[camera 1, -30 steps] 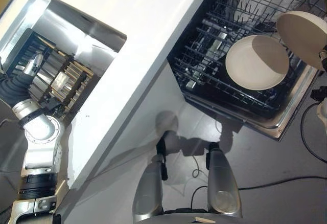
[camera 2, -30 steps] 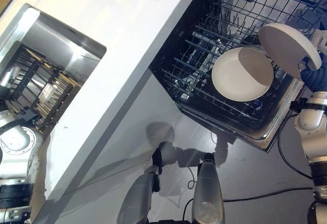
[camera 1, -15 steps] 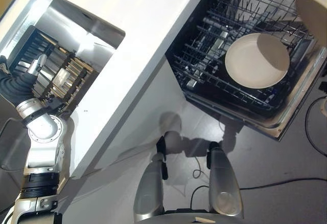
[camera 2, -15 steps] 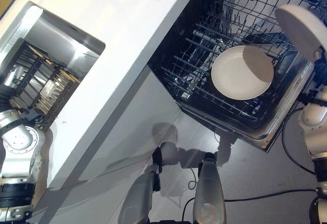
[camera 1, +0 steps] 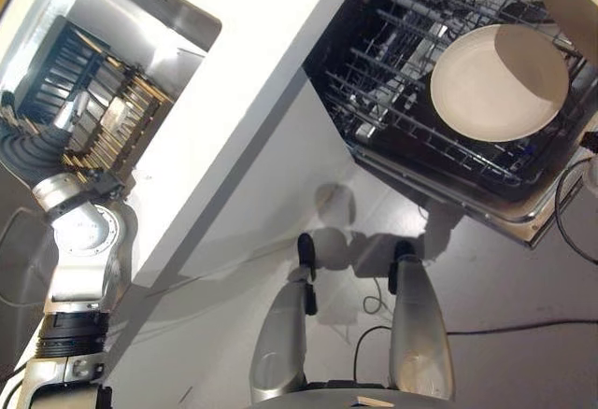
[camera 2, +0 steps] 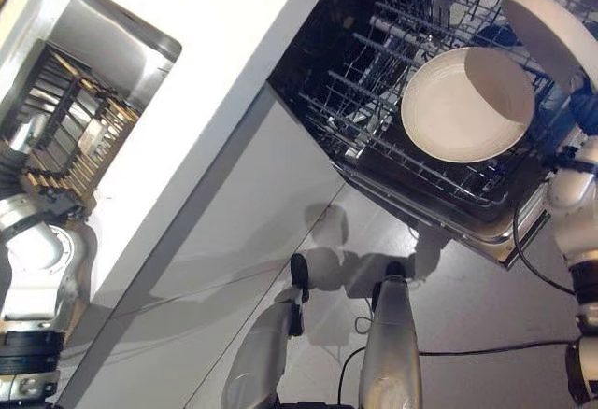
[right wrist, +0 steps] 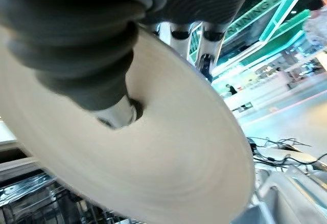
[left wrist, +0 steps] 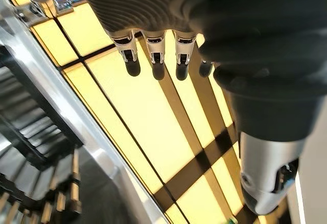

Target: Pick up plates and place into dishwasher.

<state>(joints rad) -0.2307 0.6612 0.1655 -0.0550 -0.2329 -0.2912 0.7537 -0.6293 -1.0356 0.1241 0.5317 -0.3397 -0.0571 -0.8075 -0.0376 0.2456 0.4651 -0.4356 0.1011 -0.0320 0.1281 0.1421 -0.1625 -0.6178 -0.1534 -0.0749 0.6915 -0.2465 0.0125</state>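
My right hand (right wrist: pixel 118 113) is shut on a cream plate (camera 2: pixel 551 35), the thumb on its face and the fingers behind its rim. It holds the plate tilted above the far right side of the open dishwasher's lower rack (camera 1: pixel 402 91). A second cream plate (camera 1: pixel 500 82) lies flat in that rack, partly shaded by the held one. My left hand (left wrist: pixel 156 60) hangs at the far left over the sink's dish rack (camera 1: pixel 103 119), its fingers straight and holding nothing.
A white counter (camera 1: pixel 262 45) runs between the steel sink (camera 2: pixel 112 45) on the left and the dishwasher on the right. The dishwasher's open door (camera 2: pixel 439 218) juts out over the grey floor.
The camera has shifted, so the whole scene sits differently. The held plate has moved off the rack plate's edge toward the rack's far right. The left hand stays over the sink.
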